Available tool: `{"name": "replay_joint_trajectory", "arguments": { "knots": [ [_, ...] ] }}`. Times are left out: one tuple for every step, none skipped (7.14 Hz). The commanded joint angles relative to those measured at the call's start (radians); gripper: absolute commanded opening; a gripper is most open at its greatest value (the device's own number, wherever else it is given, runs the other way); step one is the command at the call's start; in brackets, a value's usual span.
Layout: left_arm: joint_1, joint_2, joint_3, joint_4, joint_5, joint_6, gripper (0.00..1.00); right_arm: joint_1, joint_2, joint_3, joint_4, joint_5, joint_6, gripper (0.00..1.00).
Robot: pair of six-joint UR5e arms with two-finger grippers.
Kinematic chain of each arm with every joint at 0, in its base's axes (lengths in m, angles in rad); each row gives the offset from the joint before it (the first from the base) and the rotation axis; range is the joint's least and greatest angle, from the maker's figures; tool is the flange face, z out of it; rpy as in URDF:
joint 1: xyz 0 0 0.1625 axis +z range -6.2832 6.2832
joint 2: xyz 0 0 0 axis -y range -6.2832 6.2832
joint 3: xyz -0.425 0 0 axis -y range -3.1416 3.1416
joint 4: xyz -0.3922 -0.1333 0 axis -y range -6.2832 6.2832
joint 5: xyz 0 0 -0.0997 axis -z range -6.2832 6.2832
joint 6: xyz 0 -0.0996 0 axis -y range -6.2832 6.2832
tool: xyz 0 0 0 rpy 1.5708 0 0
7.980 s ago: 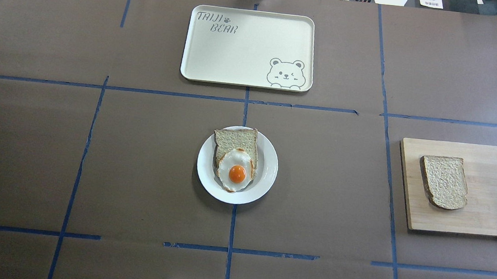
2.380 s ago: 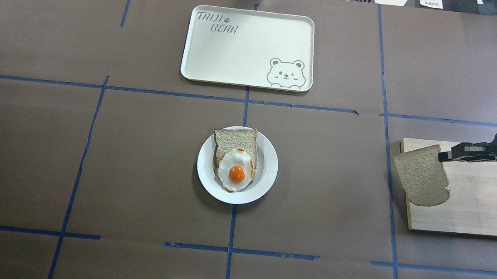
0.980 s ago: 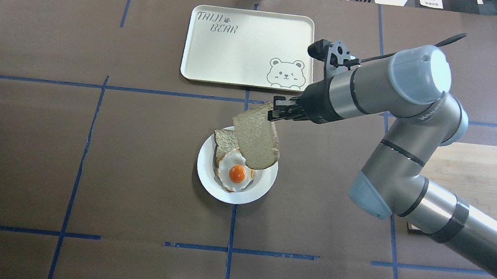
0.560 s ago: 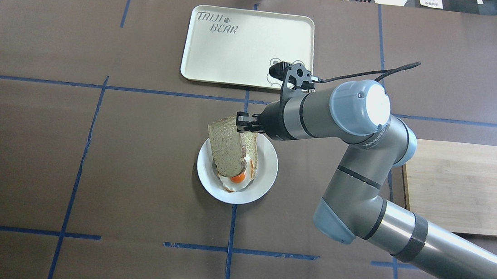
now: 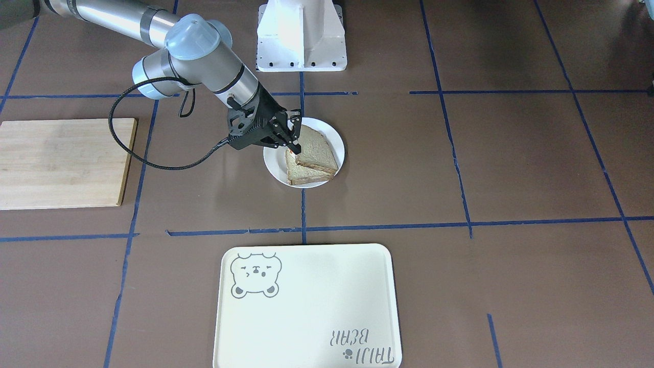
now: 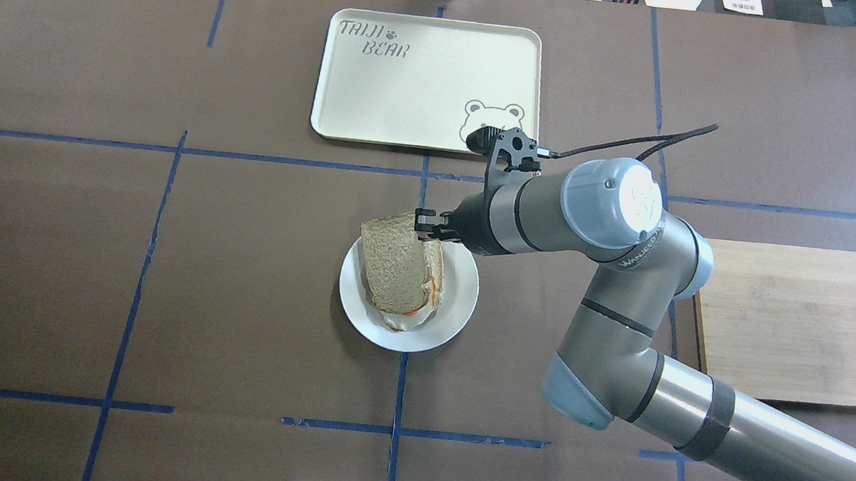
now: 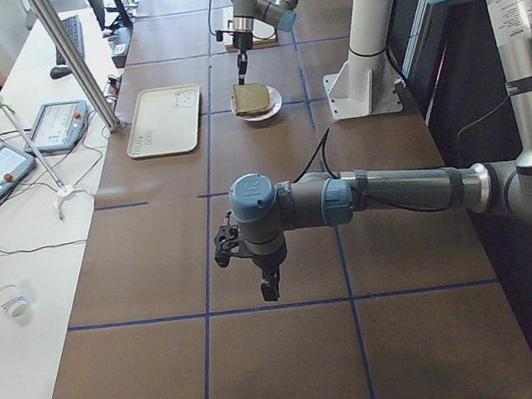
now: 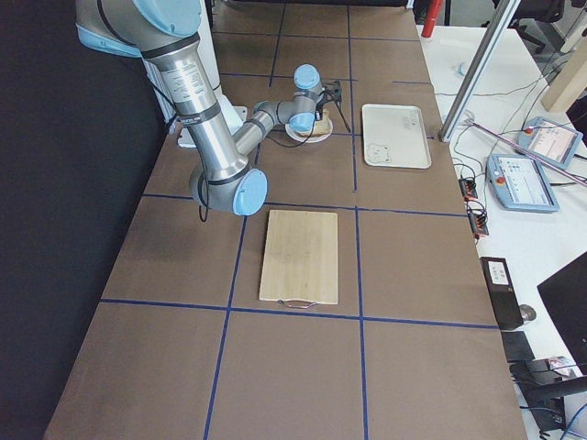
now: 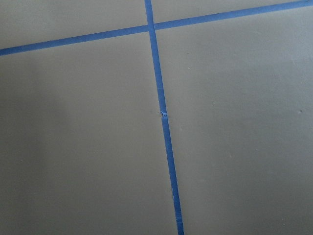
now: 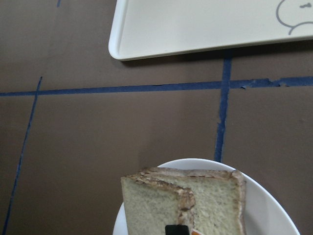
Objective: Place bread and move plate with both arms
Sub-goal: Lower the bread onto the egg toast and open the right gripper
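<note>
Black left tool (image 7: 271,290) hangs over the brown paper-covered surface (image 6: 234,293), its opening impossible to judge. On the small round white plate (image 6: 463,295), the speckled tan wholemeal bread slice (image 6: 394,269), steeply tilted moments ago, now lies lower over the fried egg (image 6: 403,319), its corner pinched in the right tool (image 6: 425,224).

The plate (image 6: 460,295) sits mid-worktop (image 6: 234,293), straight in front of the robot. On it lies a lower slice (image 6: 436,255), and the bread (image 6: 394,265) lies on top of that. The tray (image 6: 427,83) lies beyond the plate, towards the far edge. The cutting board (image 6: 805,324) lies well off to the robot's right. The right end effector (image 6: 423,224) meets the bread's far corner. The left end effector (image 7: 270,285) hangs over the worktop, far to the robot's left.
</note>
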Motion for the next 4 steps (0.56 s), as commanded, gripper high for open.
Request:
{"name": "replay_joint_trajectory", "arguments": {
  "knots": [
    [0.0, 0.0, 0.0, 0.0, 0.0, 0.0, 1.0, -0.002, -0.024, -0.019, 0.001, -0.002, -0.024, 0.0],
    [0.0, 0.0, 0.0, 0.0, 0.0, 0.0, 1.0, -0.004, -0.015, -0.044, 0.002, -0.003, -0.025, 0.0],
    [0.0, 0.0, 0.0, 0.0, 0.0, 0.0, 1.0, -0.004, -0.012, -0.046, 0.002, -0.003, -0.025, 0.04],
    [0.0, 0.0, 0.0, 0.0, 0.0, 0.0, 1.0, -0.004, -0.007, -0.046, -0.001, -0.003, -0.016, 0.38]
  ]
}}
